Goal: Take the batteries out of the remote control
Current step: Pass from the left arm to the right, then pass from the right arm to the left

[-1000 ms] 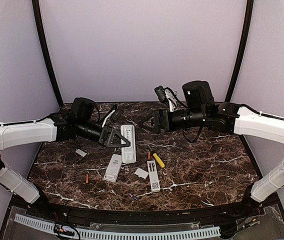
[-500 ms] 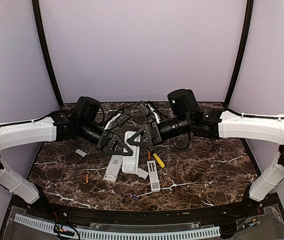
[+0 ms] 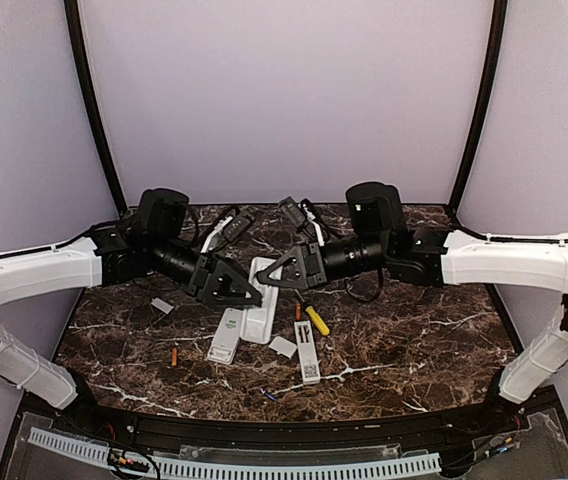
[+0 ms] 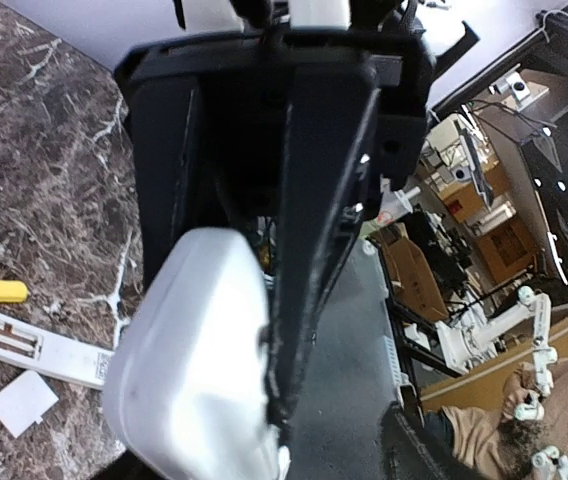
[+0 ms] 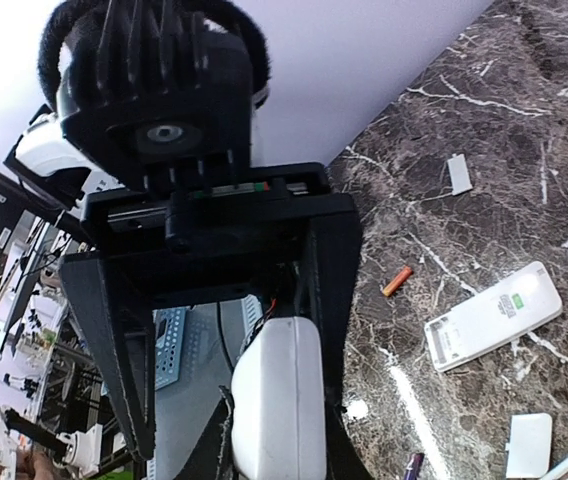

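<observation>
A white remote control [image 3: 260, 318] hangs tilted above the table between both arms. My right gripper [image 3: 282, 272] is shut on its upper end; in the right wrist view its own fingers press both sides of the remote control [image 5: 279, 410]. My left gripper [image 3: 232, 290] stands open around the same remote, whose smooth white end shows in the lower middle of the left wrist view. Loose batteries lie on the table: an orange one [image 3: 174, 356] at the left, also in the right wrist view [image 5: 396, 281], another orange one [image 3: 298, 312], and a blue one [image 3: 269, 393] near the front.
Two more white remotes [image 3: 226, 335] [image 3: 307, 352] lie open on the marble table [image 3: 414, 330]. A yellow-handled tool [image 3: 316, 320] lies beside them. Flat white covers [image 3: 162, 305] [image 3: 283, 347] rest nearby. Dark frame bars stand at the back corners.
My right arm swung left to the remote and its gripper closed on it. My left gripper, which held the remote before, has opened.
</observation>
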You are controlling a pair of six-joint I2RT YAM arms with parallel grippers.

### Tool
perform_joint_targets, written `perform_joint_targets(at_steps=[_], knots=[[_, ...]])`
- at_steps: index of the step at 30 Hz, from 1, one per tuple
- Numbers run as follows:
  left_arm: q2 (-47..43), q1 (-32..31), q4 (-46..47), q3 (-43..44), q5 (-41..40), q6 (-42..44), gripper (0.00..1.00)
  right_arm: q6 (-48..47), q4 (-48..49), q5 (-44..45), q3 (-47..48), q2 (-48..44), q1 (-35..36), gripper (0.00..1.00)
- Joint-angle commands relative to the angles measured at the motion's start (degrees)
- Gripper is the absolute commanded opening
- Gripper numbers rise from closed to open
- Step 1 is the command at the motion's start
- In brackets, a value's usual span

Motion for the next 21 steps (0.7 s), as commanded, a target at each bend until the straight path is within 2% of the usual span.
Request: perform_joint_targets(at_steps=[1, 5, 10, 15, 18, 21], knots=[[-5.33, -0.24, 15.26, -5.38, -6.61, -8.50, 0.80, 3.03, 8.15, 8.75, -3.21, -4.60, 0.13, 0.00], [-8.40, -0.24, 26.05, -10.56, -13.41, -15.91, 0.86, 4.53, 16.79, 15.48, -6.56, -7.96, 0.23, 0.00], [-11.51, -0.21, 34.28, -15.25, -22.56, -22.51, 0.89, 4.04, 24.92, 21.40, -7.83, -9.62, 0.93, 0.00], [-11.43, -0.19, 42.34, -16.47, -21.78, -29.20, 0.90, 3.58, 32.69, 24.96, -9.07, -9.78, 2.18, 0.00], [-11.30, -0.23, 52.54, -18.85, -21.22, -33.23, 0.87, 3.21, 35.28, 27.08, -9.07, -9.56, 2.96, 0.00], [-11.62, -0.21, 56.09, -19.39, -21.82, -35.68, 0.77, 3.15, 37.37, 30.09, -9.54, -9.56, 3.65, 0.00]])
